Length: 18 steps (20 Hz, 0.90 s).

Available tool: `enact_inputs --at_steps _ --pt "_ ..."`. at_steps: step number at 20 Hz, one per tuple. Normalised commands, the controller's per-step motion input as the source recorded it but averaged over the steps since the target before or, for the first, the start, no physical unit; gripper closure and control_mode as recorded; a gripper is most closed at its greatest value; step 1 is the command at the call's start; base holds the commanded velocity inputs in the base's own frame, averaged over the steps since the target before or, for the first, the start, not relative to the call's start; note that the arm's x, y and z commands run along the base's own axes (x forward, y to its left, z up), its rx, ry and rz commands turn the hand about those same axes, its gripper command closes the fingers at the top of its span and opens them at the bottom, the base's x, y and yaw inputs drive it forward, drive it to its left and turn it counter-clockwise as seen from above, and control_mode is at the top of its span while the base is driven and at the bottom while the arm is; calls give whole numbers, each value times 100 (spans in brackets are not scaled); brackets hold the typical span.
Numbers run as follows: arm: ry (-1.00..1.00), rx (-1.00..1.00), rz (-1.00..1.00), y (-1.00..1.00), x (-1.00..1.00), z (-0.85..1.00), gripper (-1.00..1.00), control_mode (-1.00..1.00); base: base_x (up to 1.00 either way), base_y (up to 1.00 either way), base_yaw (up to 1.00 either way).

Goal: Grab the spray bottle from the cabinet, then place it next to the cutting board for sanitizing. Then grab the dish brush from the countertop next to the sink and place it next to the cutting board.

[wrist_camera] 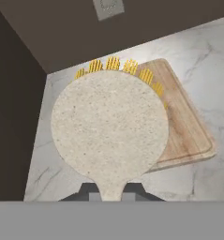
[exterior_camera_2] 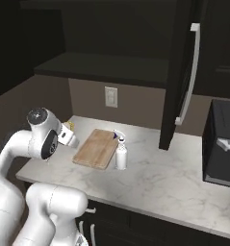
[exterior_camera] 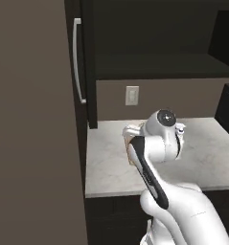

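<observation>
My gripper point(wrist_camera: 111, 191) is shut on the handle of the dish brush point(wrist_camera: 108, 122). Its round speckled beige head with yellow bristles hangs over the left end of the cutting board point(wrist_camera: 188, 126). From the right base view the hand point(exterior_camera_2: 67, 136) hovers just left of the wooden cutting board point(exterior_camera_2: 96, 148) on the marbled countertop point(exterior_camera_2: 174, 178). The white spray bottle point(exterior_camera_2: 121, 156) stands upright at the board's right edge. Above the counter is the dark cabinet point(exterior_camera_2: 111, 29). The sink is out of view.
An open cabinet door point(exterior_camera_2: 180, 77) with a silver bar handle hangs over the counter right of the bottle. A dark appliance point(exterior_camera_2: 223, 144) sits at the far right. A wall outlet point(exterior_camera_2: 110, 97) is behind the board. A tall brown panel point(exterior_camera: 34, 124) bounds the counter's left end.
</observation>
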Motion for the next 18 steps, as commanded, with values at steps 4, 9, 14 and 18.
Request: enact_inputs --at_steps 4,9,14,18 --pt "26 -3 4 16 97 -43 100 -100 0 0 0" --pt "12 -10 0 35 82 -24 100 -100 0 0 0" --pt "16 -7 0 16 72 -28 100 -100 0 0 0" --pt "12 0 3 0 48 -25 100 -100 0 0 0"
